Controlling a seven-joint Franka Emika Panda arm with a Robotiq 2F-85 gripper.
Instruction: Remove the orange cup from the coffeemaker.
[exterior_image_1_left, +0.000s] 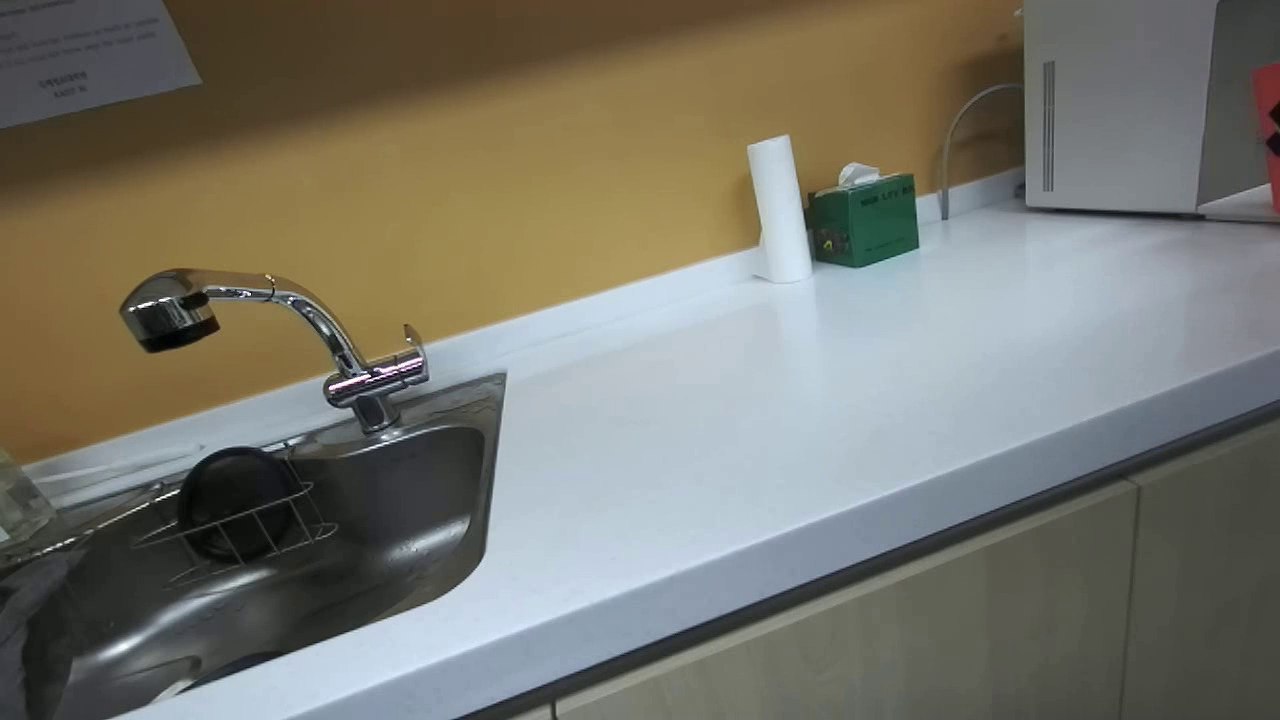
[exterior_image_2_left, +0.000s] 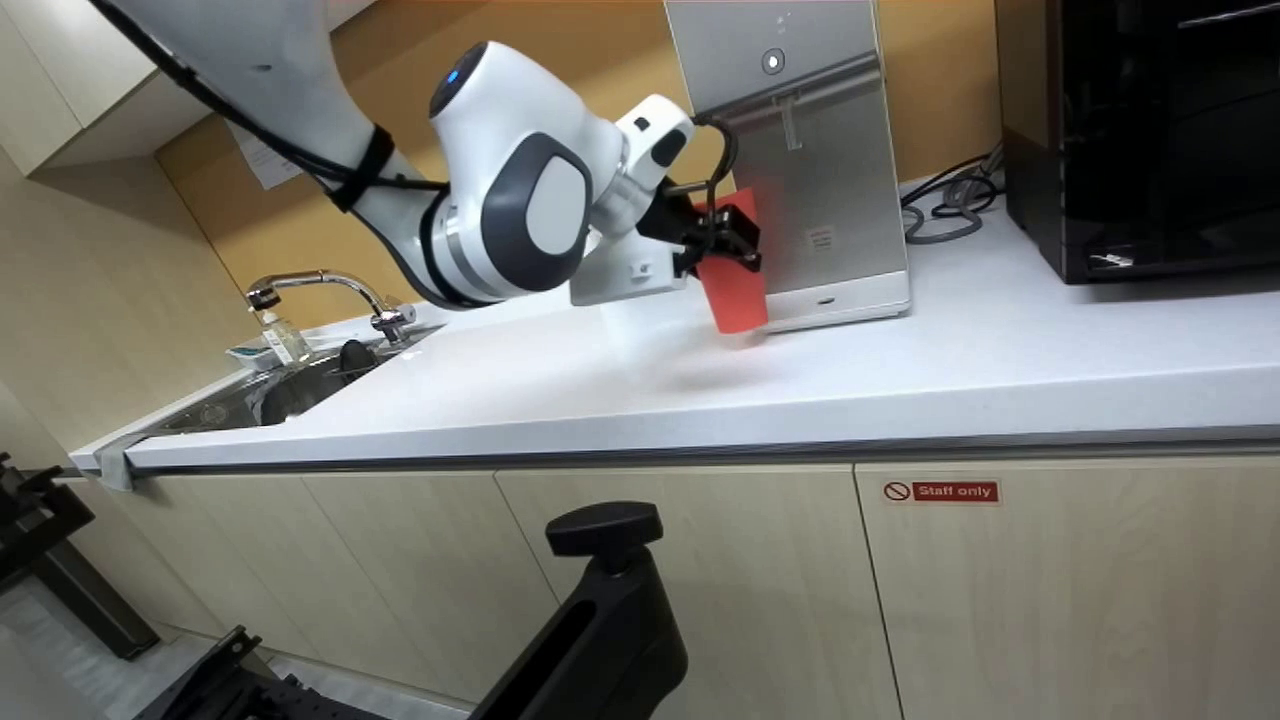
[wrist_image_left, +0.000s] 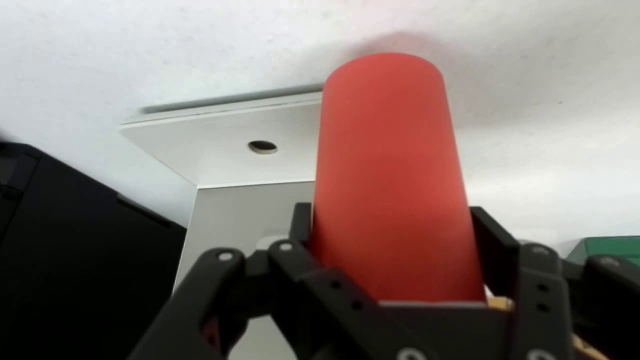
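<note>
Holding orange cup (wrist_image_left: 387, 130) in claw (wrist_image_left: 392, 222), parted cup-wide | squeeze lightly, carry level | ease away from coffeemaker (exterior_image_2_left: 845, 190) beside claw

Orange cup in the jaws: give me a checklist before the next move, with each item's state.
1. Grip: ok; jaws on both sides of the cup.
2. Gap between cup and coffeemaker: cannot tell; the cup hides part of the base in the wrist view.
3. Cup's contents: cannot tell; its inside is hidden.
4. Tissue box and paper roll: ok; both stand apart from the cup.
</note>
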